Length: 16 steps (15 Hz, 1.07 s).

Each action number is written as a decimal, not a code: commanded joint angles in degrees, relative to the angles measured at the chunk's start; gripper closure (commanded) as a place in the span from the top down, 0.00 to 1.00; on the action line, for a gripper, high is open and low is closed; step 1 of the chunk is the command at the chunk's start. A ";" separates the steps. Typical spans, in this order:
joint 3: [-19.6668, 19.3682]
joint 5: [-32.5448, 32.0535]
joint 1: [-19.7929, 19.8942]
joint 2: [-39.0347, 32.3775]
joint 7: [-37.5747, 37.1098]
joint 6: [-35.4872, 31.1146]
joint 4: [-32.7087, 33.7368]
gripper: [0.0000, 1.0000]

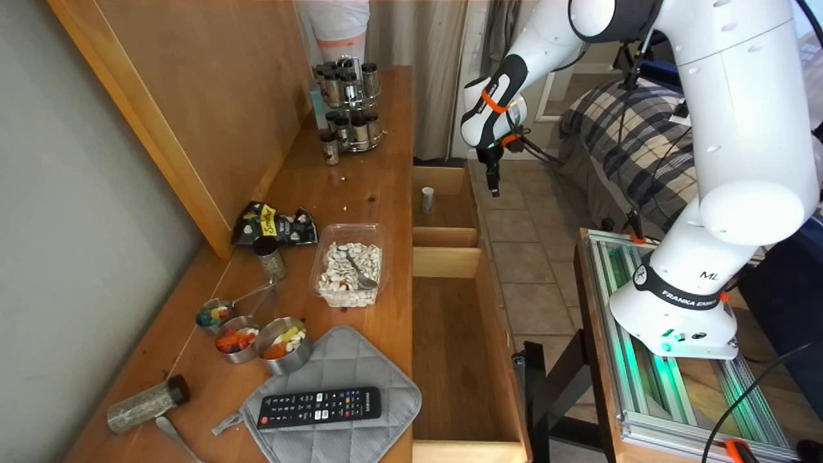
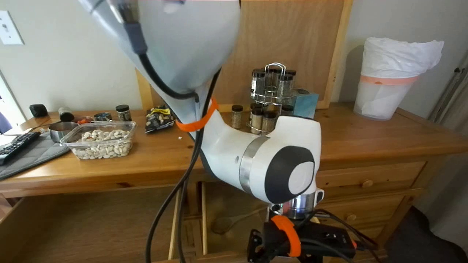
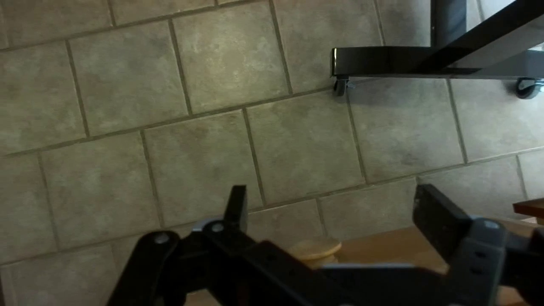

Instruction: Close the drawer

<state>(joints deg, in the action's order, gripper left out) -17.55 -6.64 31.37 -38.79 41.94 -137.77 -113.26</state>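
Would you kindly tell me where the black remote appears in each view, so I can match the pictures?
In an exterior view: the black remote lies near the bottom, left of centre, on a grey pot holder.
In an exterior view: the black remote is at the left edge.
Wrist view: it is not there.
Landmark: the snack bag, shared by both exterior views only.

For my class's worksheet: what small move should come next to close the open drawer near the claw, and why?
Probably ease the claw inward to push the drawer: it stands open, and the claw appears just outside it, near a knob.
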 commanded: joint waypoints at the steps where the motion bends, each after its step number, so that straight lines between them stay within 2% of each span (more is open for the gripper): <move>1: 0.60 -3.32 0.95 -6.03 -0.49 -4.16 4.53 1.00; 9: 2.56 -7.60 2.09 -13.41 3.05 -16.16 7.44 1.00; 16: 10.03 -5.29 9.33 -13.29 12.51 -18.09 7.18 1.00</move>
<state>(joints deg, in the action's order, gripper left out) -11.73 -12.41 36.83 -51.89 49.98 -154.99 -107.10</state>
